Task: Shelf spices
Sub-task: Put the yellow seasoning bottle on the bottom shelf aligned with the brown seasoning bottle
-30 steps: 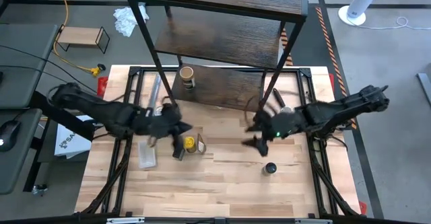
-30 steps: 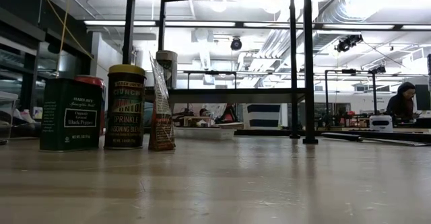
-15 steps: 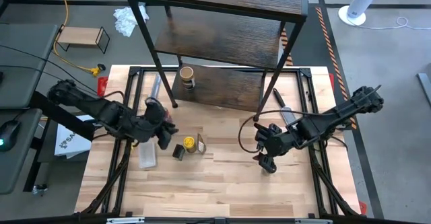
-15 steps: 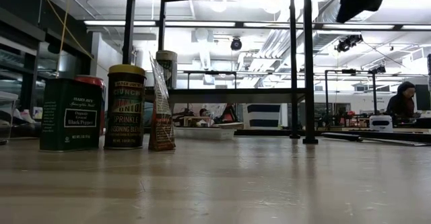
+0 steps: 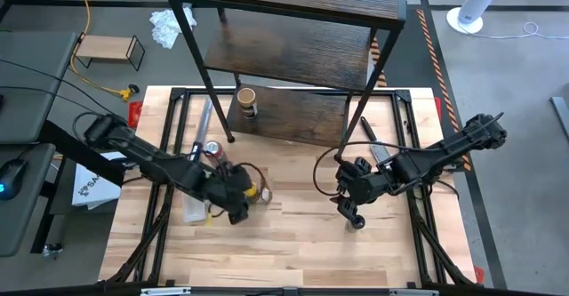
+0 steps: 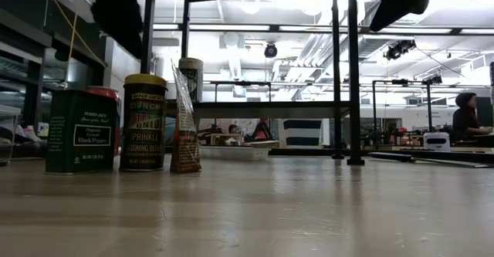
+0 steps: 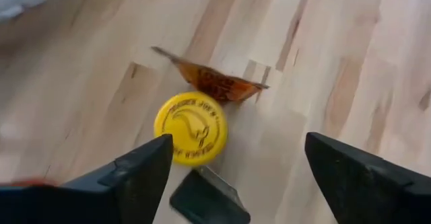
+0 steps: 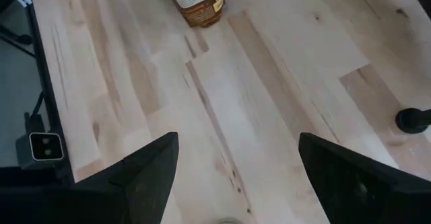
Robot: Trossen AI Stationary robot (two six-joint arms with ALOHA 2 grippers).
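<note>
Left gripper (image 7: 232,177) hung wide over the round yellow-lidded jar (image 7: 190,128) mid-table; right gripper (image 8: 236,177), fingers spread, hovered above pale wood planks.

Light wood table (image 5: 293,243): yellow-lidded jar (image 5: 252,189), black box (image 6: 80,130), red can (image 5: 212,149), clear plastic piece (image 5: 194,205) left; dark jar (image 5: 356,222) right; shelf (image 5: 293,65) far, tan-lidded jar (image 5: 246,100) on lowest board.

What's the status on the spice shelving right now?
Left gripper open above yellow-lidded jar. Right gripper open over bare table. Tan-lidded jar on the shelf's bottom board. Orange packet beside the yellow jar.
</note>
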